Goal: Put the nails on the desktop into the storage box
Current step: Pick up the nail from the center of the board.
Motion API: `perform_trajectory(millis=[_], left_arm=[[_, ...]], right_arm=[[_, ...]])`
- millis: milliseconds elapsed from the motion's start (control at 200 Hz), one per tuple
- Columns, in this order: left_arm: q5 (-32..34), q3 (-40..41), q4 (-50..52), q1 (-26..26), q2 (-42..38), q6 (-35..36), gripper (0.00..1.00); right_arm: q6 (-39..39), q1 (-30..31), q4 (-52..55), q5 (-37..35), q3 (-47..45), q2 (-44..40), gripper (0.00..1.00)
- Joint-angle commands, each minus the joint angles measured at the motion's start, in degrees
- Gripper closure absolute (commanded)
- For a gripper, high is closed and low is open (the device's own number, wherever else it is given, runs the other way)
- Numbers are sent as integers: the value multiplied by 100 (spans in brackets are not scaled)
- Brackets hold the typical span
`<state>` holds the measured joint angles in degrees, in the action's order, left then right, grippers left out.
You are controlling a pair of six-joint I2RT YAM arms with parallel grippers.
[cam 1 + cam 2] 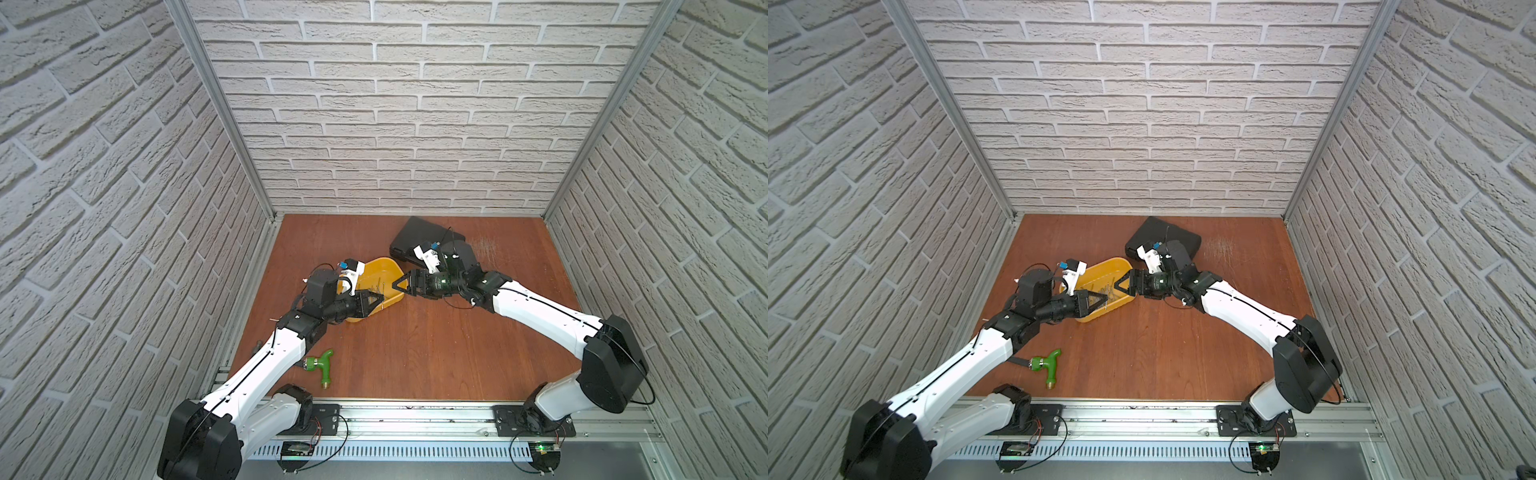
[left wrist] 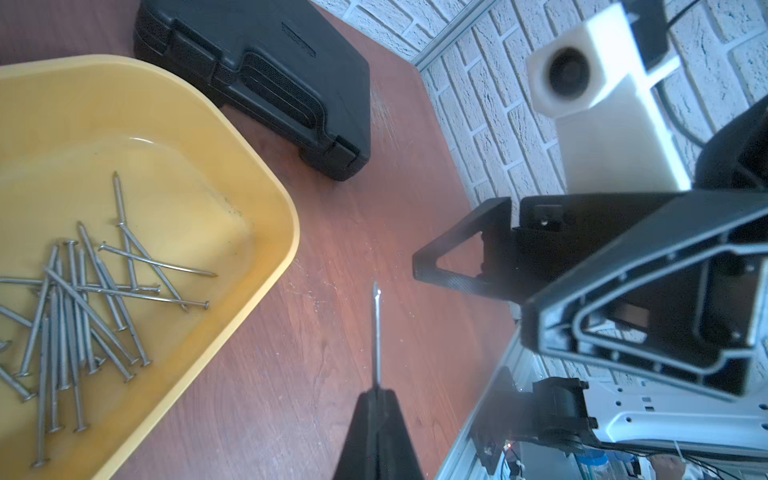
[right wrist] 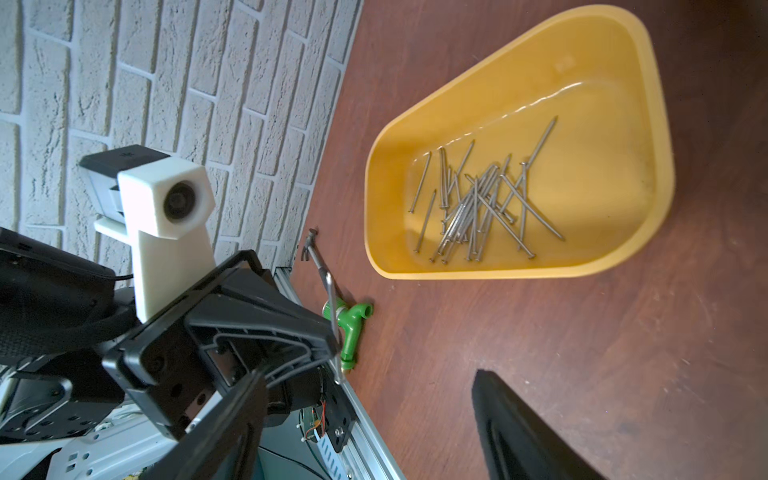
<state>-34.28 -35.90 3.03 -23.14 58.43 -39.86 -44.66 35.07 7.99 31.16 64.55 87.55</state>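
The yellow storage box (image 1: 384, 262) (image 1: 1109, 262) sits mid-desktop (image 1: 436, 353). Several nails (image 2: 83, 311) (image 3: 478, 203) lie piled on its floor. My left gripper (image 1: 380, 300) (image 1: 1105, 298) (image 2: 377, 392) is shut on one nail (image 2: 376, 332) (image 3: 332, 316), which sits crosswise in its tips. It hangs by the box's near right rim (image 2: 286, 232). My right gripper (image 1: 395, 286) (image 1: 1119, 286) (image 3: 374, 419) faces it from the right, open with nothing between its fingers (image 3: 519, 436).
A black moulded case (image 1: 419, 237) (image 2: 266, 70) lies behind the box, under my right wrist. A green plastic tap (image 1: 320, 365) (image 3: 353, 328) lies near the front left, under my left arm. Brick walls close three sides, and a metal rail (image 1: 415, 409) runs along the front.
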Motion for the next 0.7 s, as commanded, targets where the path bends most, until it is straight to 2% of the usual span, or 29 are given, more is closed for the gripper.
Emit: perform_trajectory(millis=[0, 495, 695], left_arm=[[-253, 9, -401, 28, 29, -73, 100], [-351, -97, -338, 29, 55, -54, 100], [-342, -54, -403, 28, 21, -106, 100]], right_arm=[[-97, 94, -272, 93, 217, 78, 19], [-42, 358, -223, 119, 754, 618, 42], [-119, 380, -365, -49, 682, 641, 53]])
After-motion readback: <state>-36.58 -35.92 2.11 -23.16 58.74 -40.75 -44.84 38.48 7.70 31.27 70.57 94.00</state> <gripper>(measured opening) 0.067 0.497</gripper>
